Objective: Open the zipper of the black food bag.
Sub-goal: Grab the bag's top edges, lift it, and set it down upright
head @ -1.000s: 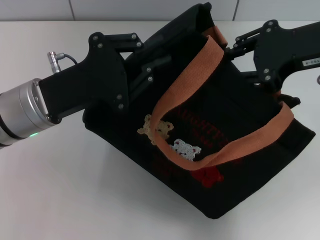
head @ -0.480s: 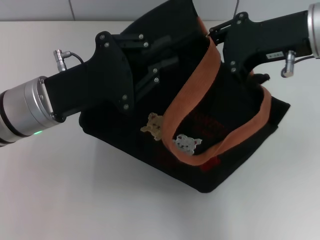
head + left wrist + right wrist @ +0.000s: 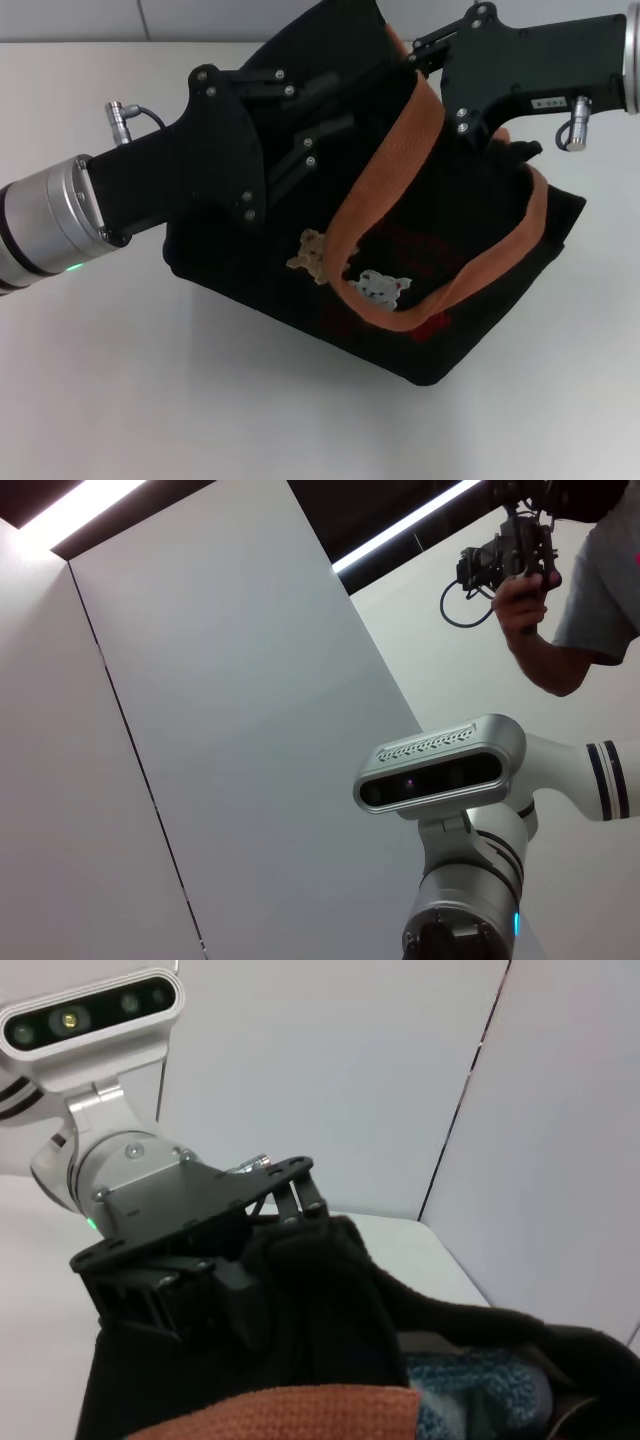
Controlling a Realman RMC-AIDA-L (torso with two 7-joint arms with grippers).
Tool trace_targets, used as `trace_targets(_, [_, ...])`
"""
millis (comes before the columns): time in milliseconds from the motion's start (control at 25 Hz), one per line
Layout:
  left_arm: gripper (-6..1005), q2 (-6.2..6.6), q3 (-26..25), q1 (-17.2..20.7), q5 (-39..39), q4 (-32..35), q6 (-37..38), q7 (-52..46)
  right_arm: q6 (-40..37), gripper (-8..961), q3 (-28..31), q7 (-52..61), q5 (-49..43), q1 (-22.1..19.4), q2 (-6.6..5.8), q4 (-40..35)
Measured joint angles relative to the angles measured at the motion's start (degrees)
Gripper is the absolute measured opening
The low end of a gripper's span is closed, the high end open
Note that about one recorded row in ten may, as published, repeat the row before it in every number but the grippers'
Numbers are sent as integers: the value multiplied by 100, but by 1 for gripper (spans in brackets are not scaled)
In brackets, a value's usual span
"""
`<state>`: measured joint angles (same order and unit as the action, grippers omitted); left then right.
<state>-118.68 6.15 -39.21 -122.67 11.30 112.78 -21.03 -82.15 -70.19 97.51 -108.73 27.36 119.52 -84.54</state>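
Note:
The black food bag point(image 3: 470, 270) is held up tilted over the white table, its bear pictures point(image 3: 345, 270) facing me and an orange-brown handle point(image 3: 385, 170) looped over the front. My left gripper point(image 3: 315, 125) is shut on the bag's upper left side. At the bag's top edge, behind the handle, sits my right gripper point(image 3: 425, 60). The zipper is hidden by the arms and the handle. The right wrist view shows the bag point(image 3: 310, 1300) with the left gripper point(image 3: 190, 1300) pressed against its fabric, and a bluish item point(image 3: 480, 1390) inside an opening.
The white table point(image 3: 150, 380) stretches in front of and to the left of the bag. A pale wall point(image 3: 200, 18) stands behind. The left wrist view shows only the robot's right arm with its wrist camera point(image 3: 440, 770) and a person's hand holding a device point(image 3: 520, 570).
My right gripper has travelled left and up along the bag's top edge. The bag's right end has drawn in and its handle has bunched. The left gripper has barely moved.

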Motion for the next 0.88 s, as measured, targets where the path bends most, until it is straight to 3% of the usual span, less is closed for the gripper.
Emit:
trace_targets(480, [195, 3, -43, 14, 47, 1, -10, -56, -55, 166, -134, -349, -86, 55, -31, 217])
trace_targets(880, [195, -16, -53, 27, 224, -20, -56, -77, -1299, 20, 506, -18, -685, -43, -34, -316])
